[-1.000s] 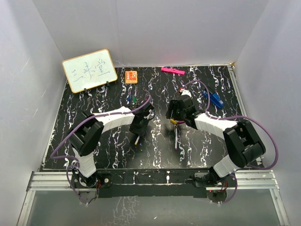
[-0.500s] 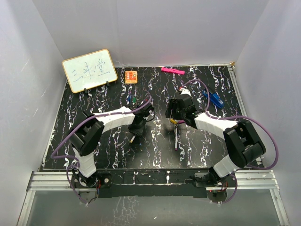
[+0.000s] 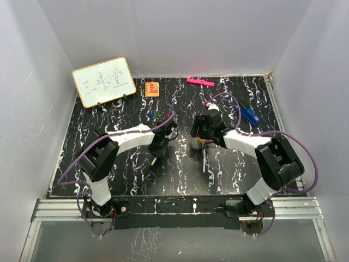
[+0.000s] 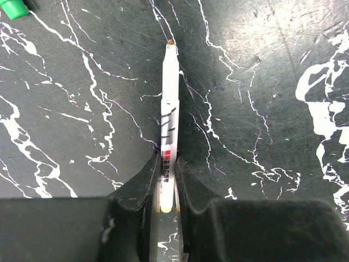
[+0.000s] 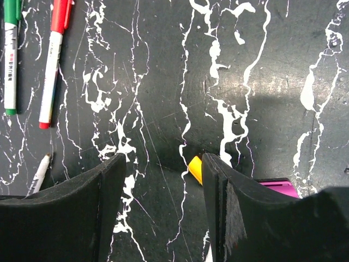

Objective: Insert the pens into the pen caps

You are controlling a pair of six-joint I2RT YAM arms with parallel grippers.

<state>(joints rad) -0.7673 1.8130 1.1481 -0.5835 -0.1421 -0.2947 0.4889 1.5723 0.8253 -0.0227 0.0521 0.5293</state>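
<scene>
My left gripper is shut on a white-barrelled pen; its bare tip points away from me just above the table. In the top view the pen sticks out below the fingers. My right gripper is open, low over the table near the middle. A yellow pen cap lies against the inner side of its right finger, inside the open grip. A purple-ended pen lies just in front. Capped green and red pens lie further back.
A whiteboard stands at the back left, with an orange block and a pink bar along the back edge. A blue object lies at the right. A green cap shows in the left wrist view's corner.
My left gripper has shifted slightly left with the pen still in it. My right gripper has edged a little left and back above the yellow cap.
</scene>
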